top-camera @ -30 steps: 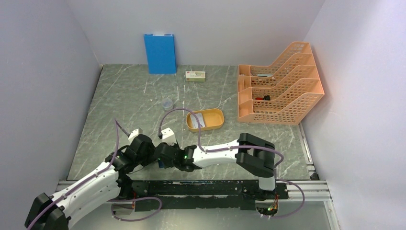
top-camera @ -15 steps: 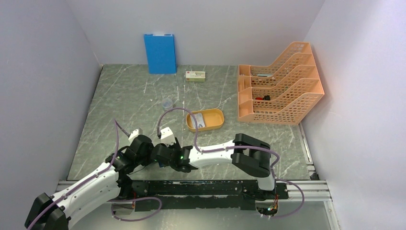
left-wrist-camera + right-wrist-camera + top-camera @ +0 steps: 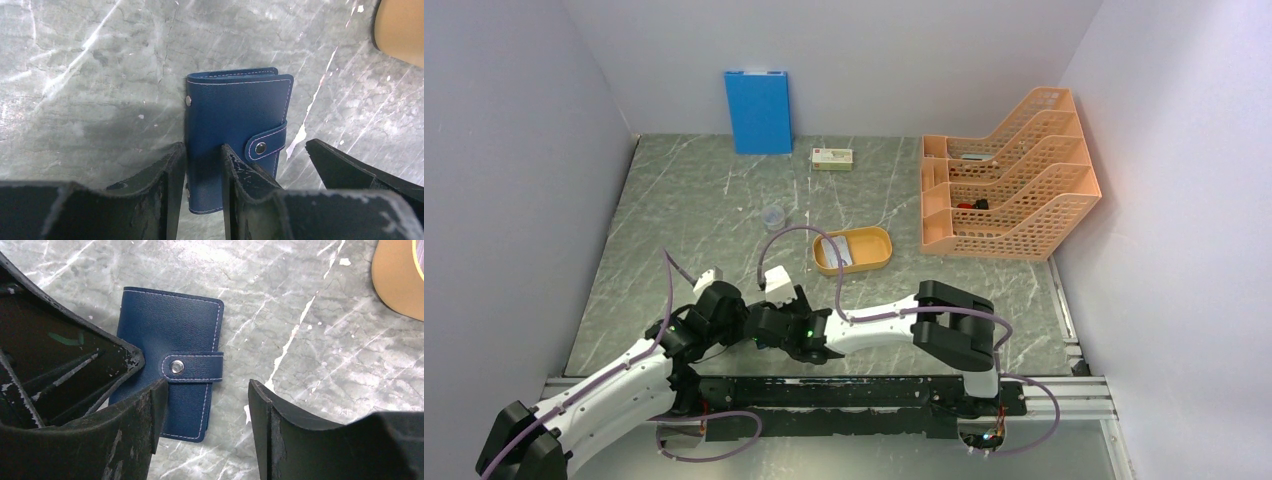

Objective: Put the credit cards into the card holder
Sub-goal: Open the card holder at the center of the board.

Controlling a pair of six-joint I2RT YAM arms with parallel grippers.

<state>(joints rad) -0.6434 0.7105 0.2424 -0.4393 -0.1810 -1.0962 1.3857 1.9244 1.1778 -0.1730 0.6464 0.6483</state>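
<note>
The card holder (image 3: 170, 355), a navy wallet, lies flat on the marble table with its snap strap (image 3: 192, 366) fastened. It also shows in the left wrist view (image 3: 240, 110). My left gripper (image 3: 204, 160) has its jaws a narrow gap apart: one finger beside the holder's spine edge, the other on its cover. My right gripper (image 3: 209, 390) is open, with one finger over the holder's near part and the other over bare table. In the top view both grippers (image 3: 754, 330) (image 3: 772, 335) meet and hide the holder. Pale credit cards (image 3: 836, 250) lie in the orange tray (image 3: 879, 245).
A blue board (image 3: 758, 110) leans on the back wall, with a white box with a red label (image 3: 832, 158) beside it. An orange file rack (image 3: 1004, 190) stands at the right. A small clear cup (image 3: 773, 216) is mid-table. The tray is behind and to the right of the holder.
Both grippers stay over the card holder. The right arm's elbow has shifted slightly left and its wrist has turned a little.
</note>
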